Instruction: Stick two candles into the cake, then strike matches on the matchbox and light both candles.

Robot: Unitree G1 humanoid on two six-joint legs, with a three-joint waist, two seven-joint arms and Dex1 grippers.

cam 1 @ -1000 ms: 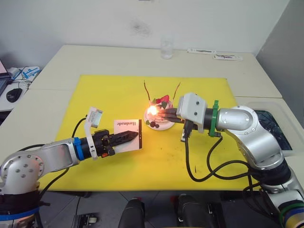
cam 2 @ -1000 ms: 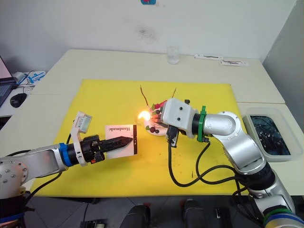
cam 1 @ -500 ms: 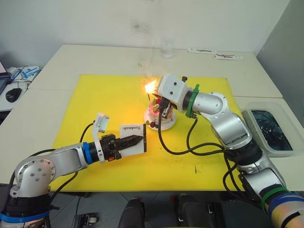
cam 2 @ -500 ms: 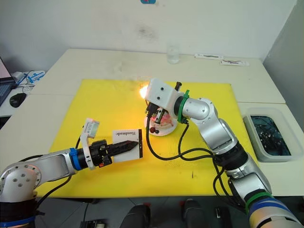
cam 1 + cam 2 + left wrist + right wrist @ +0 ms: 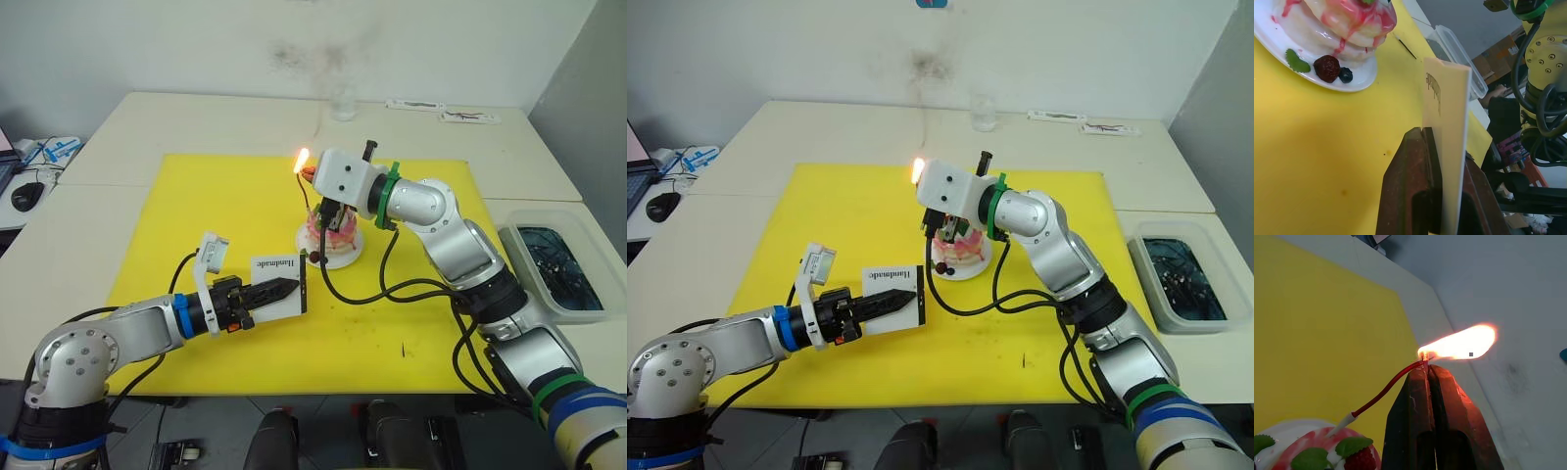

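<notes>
Reddish candle (image 5: 1385, 390) tip aflame at closed right end effector (image 5: 1426, 369), over cake (image 5: 330, 233).

Yellow mat (image 5: 235, 196) flat on cream table (image 5: 196, 117). Glass (image 5: 343, 100) on table beyond mat's far edge. Two flat white strips (image 5: 443, 111) on table, right of glass. Clear tub (image 5: 554, 264) off mat's right edge, dark bits inside. Mouse (image 5: 29, 194) and blue-white clutter (image 5: 54, 149) well left of mat.
</notes>
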